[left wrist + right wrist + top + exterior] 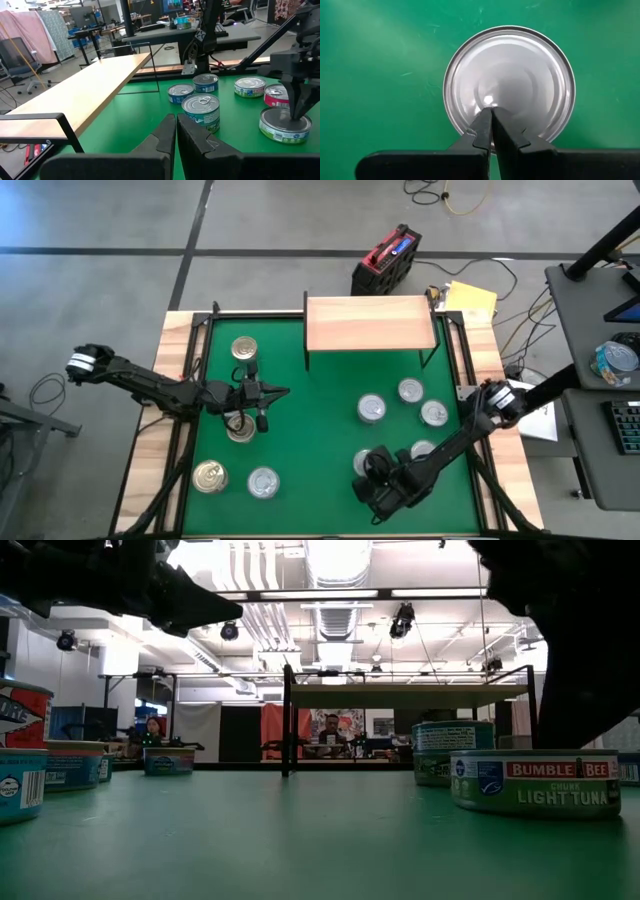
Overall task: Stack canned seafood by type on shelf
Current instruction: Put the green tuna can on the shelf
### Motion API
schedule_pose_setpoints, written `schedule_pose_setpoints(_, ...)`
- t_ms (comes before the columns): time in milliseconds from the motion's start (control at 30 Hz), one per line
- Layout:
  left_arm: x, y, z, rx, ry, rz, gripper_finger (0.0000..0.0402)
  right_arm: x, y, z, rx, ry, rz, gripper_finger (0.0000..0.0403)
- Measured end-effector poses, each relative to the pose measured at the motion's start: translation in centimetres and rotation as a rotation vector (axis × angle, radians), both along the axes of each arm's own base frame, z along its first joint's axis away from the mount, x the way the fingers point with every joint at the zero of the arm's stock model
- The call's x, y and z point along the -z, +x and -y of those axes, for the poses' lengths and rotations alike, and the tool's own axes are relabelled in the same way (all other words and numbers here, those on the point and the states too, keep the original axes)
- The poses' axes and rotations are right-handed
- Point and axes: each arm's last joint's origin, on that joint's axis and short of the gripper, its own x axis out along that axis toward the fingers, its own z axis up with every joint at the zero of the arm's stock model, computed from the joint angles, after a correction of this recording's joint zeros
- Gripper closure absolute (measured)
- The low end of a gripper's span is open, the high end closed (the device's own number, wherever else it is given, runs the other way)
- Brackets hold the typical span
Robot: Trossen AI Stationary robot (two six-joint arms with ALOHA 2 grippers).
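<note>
Silver can (509, 82) directly under right gripper (491, 112), fingers pressed together, holding nothing.
Looking straight down on a plain ribbed disc, no pull-tab showing; round, so no long axis to line up with. Fingertips sit over the near half of the top, centre a little ahead. Touching or hovering: cannot tell. Needs spreading and straddling the rim before any lift, as a judgement. Right gripper (378, 480) far nearer this can at the front right of the green mat. Left gripper (262, 392) mid-left, also clenched and empty, above a gold-topped can (240, 426). Shelf (370, 322) bare at the table's far edge, well apart from both.
</note>
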Motion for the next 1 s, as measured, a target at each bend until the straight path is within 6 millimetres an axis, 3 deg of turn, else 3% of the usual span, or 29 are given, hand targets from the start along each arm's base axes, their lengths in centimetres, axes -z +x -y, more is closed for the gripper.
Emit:
schedule_pose_setpoints(167,0.0,0.0,0.0,0.0,0.0,-0.001,0.0402,-0.3,0.0,0.0,-0.01,-0.027,0.028,0.0394)
schedule_pose_setpoints(667,0.0,0.0,0.0,0.0,0.0,0.002,0.0402,-6.2,-1.0,1.5,-0.011,-0.056,0.13,0.0394)
schedule_pose_setpoints(833,0.0,0.0,0.0,0.0,0.0,0.002,0.0402,-6.6,-1.2,1.3,-0.018,0.027,0.09,0.0394)
schedule_pose_setpoints(1000,0.0,0.0,0.0,0.0,0.0,0.001,0.0402,-5.8,-1.1,1.1,-0.014,0.064,0.041,0.0394)
